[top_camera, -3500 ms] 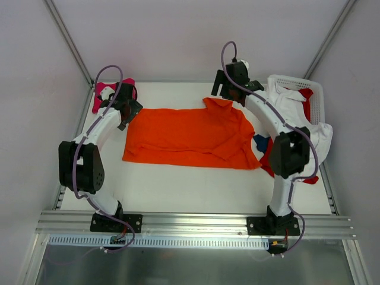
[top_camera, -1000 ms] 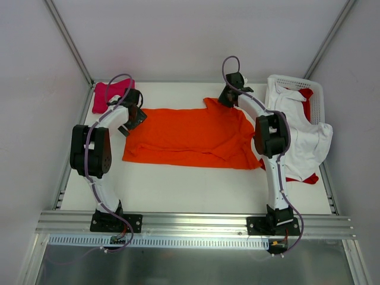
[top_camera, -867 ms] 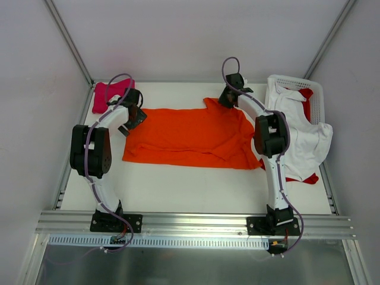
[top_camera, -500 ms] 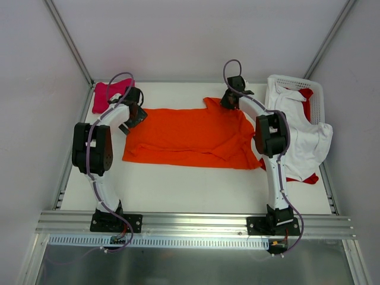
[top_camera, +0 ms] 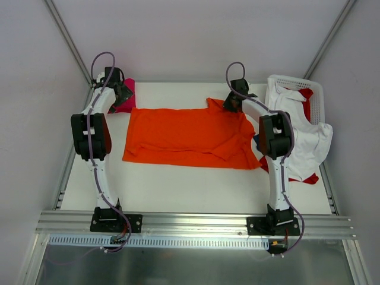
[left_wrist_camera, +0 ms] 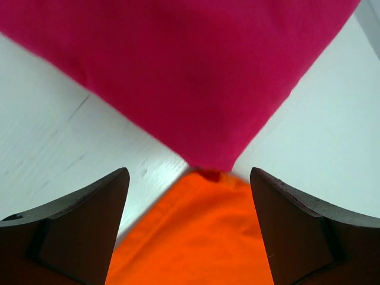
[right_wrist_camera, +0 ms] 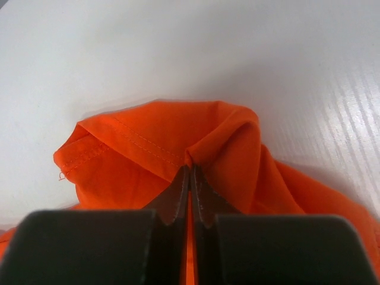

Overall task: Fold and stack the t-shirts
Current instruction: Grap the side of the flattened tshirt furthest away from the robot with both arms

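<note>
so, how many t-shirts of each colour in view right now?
orange t-shirt: 1
magenta t-shirt: 1
white t-shirt: 1
red t-shirt: at least 1; red shows in the basket and below the white one, cannot tell if it is the same shirt
total: 4 confirmed

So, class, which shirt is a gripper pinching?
The orange shirt: the right gripper is shut on its far edge. The pink shirt lies under the open left gripper; the white shirt and red shirt lie untouched.
</note>
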Controlling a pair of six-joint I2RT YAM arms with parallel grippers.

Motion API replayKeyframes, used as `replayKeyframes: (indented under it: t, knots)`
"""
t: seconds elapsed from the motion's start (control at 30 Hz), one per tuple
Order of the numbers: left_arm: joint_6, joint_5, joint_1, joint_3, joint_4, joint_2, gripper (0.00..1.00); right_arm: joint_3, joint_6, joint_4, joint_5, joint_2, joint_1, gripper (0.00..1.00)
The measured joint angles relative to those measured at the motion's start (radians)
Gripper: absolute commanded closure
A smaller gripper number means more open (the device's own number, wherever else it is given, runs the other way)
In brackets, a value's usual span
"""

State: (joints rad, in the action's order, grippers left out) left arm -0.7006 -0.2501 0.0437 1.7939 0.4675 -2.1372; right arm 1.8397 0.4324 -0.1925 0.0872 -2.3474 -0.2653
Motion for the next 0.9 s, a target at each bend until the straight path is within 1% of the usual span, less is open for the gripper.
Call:
replayKeyframes:
  t: [0.07, 0.17, 0.33, 0.43, 0.73, 0.9]
  knots:
    - [0.016, 0.020, 0.015, 0.040, -0.002, -0.038, 0.16, -0.016, 0.000, 0.011, -0.003, 0.007, 0.002, 0.99]
    - [0.031, 0.092, 0.026, 0.103, -0.003, -0.108, 0.18, -0.040, 0.000, 0.026, -0.006, 0.019, 0.005, 0.99]
    - [0.028, 0.223, 0.012, 0.126, 0.000, -0.168, 0.19, -0.054, 0.000, 0.041, -0.016, 0.024, 0.009, 0.99]
    - [0.026, 0.273, -0.011, 0.136, 0.002, -0.176, 0.19, -0.055, 0.000, 0.043, -0.021, 0.024, 0.011, 0.99]
    - [0.012, 0.290, -0.105, 0.172, -0.002, -0.176, 0.21, -0.076, 0.001, 0.071, -0.033, 0.030, 0.016, 0.99]
    - [0.009, 0.233, -0.127, 0.171, -0.002, -0.176, 0.21, -0.106, 0.001, 0.090, -0.042, 0.045, 0.026, 1.00]
